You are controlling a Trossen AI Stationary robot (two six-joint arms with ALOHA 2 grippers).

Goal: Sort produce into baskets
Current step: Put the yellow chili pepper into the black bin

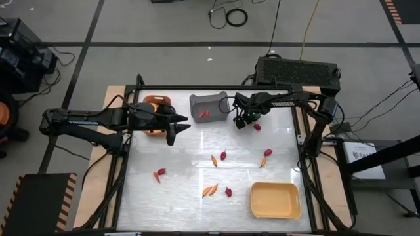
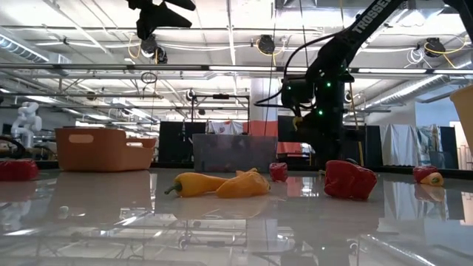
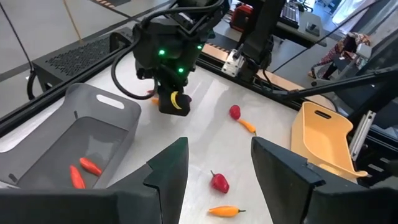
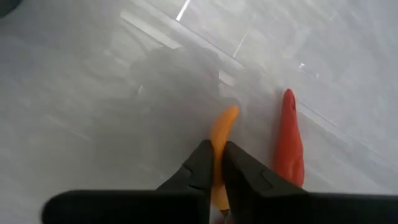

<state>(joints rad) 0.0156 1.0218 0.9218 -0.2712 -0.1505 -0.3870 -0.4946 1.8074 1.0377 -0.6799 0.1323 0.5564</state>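
Right gripper (image 4: 214,163): closing its two dark fingers on a slim yellow-orange pepper (image 4: 221,134), pinched narrow along the pepper's length; it is working near the table's far edge, just beside the dark grey basket (image 1: 209,105), likely so the carry is a short one.
Red pepper (image 4: 290,144): lying on the table just beside the held piece, apart from the fingers, seemingly being left for a later pick.
Left gripper (image 3: 214,171): hanging half open and holding nothing, above the table's far-left part beside the orange-brown basket (image 1: 156,103), probably waiting clear of the other arm's reach.
Dark grey basket, contents: two orange-red peppers (image 3: 83,172) are already lying on its floor, suggesting this bin is collecting the slim pieces.
Pale yellow basket (image 1: 275,200): sitting at the table's near-right corner with nothing showing inside it.
Remaining produce (image 1: 216,174): peppers and small dark-red pieces are lying scattered across the middle of the white table (image 1: 190,151), well apart from every basket, so most of the sorting appears still to be ahead.
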